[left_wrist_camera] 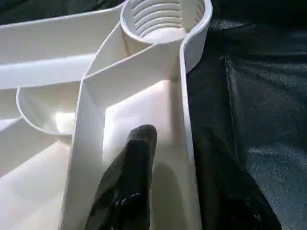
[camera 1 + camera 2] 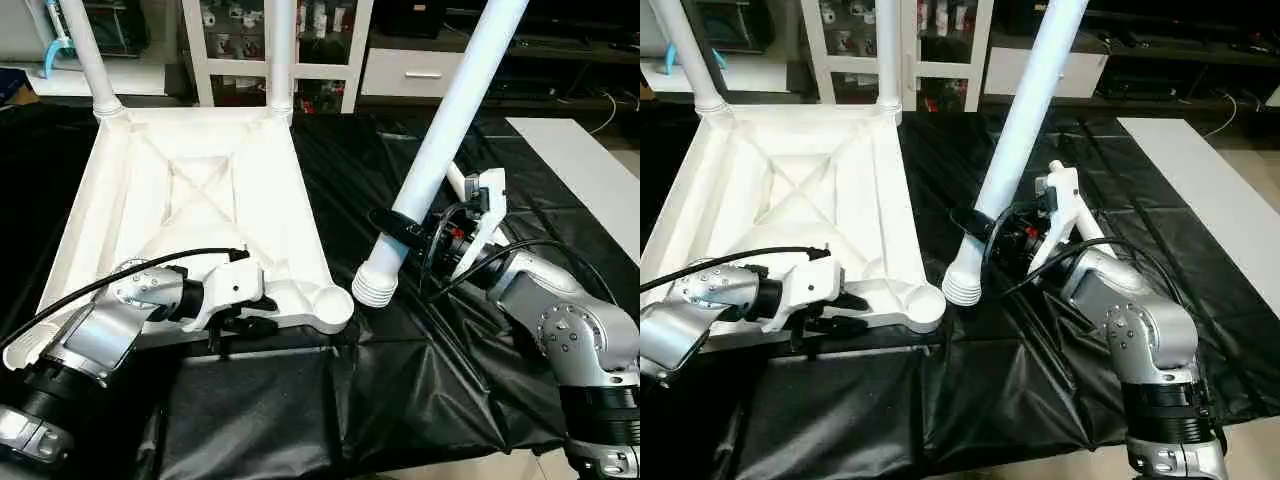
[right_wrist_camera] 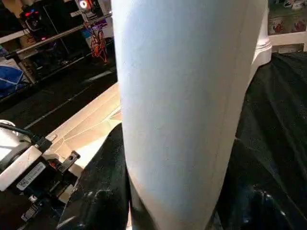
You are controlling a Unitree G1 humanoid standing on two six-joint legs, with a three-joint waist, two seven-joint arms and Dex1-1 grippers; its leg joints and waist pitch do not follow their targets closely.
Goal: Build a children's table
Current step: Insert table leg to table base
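1. Your table top [image 2: 190, 200] is lying upside down on the black plastic sheet [image 2: 330, 420], X-ribbed underside facing up.
2. Two white legs are already standing in the far corner sockets: far-left leg [image 2: 88, 55] and far-right leg [image 2: 280, 50].
3. The near-right corner socket [image 1: 163, 19] is empty, and from the left wrist camera you can see the thread ridges inside it.
4. Your left gripper [image 2: 240, 322] sits at the near edge of the top, right by that empty socket. One black finger [image 1: 129, 187] lies inside the rim wall, the other is outside it, so the jaws straddle the rim. I can't tell if they're actually squeezing it or just sitting loosely round it.
5. Your right gripper [image 2: 405, 232] is pinching the third leg [image 2: 450, 120] low down, black fingers wrapped round the tube just above its ridged end.
6. That leg leans up and away to the right. Its threaded end [image 2: 376, 284] is down by the sheet, just beside the empty socket but not in it.
7. Writing: there's a small white sticker [image 3: 29, 176] on the left gripper's body in the right wrist view, but the print's too tiny to read. No brand visible anywhere else.
8. Behind it all is a white glass-door cabinet [image 2: 330, 40] and a white drawer unit [image 2: 415, 72].
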